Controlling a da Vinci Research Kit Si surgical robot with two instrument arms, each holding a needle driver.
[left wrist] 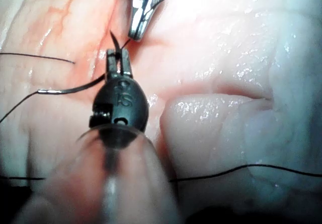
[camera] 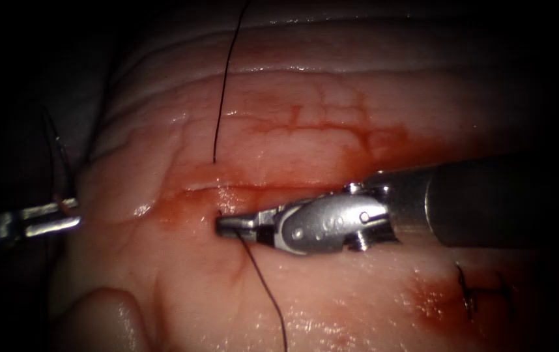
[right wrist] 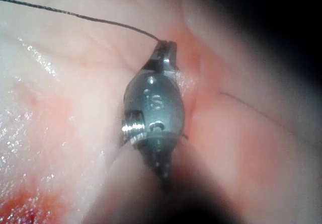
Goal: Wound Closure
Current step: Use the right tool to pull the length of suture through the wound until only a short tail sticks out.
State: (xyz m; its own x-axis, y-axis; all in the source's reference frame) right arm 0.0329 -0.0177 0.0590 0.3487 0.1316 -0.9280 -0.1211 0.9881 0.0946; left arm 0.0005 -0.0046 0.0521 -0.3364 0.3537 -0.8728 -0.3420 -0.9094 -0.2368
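My right tool [camera: 227,225] lies across the tissue [camera: 331,124] with its jaws shut on the thread [camera: 224,85] just below the cut [camera: 273,187], at its left end. From the tissue above the cut one strand runs up and away, and another trails from the jaws down toward the front. The right wrist view has those jaws [right wrist: 165,50] pinching the thread [right wrist: 75,15]. My left tool [camera: 64,217] is off the tissue's left edge, shut on the curved needle [camera: 58,156] near one end. The needle is out of the tissue. In the left wrist view the jaws [left wrist: 119,63] clamp the needle [left wrist: 70,89], with the right tool [left wrist: 138,30] just beyond.
A finished stitch [camera: 475,290] sits at the lower right in a patch of red fluid [camera: 429,296]. More red fluid stains the tissue around the cut. A loose strand of thread [left wrist: 226,172] lies across the tissue near the left tool's shaft.
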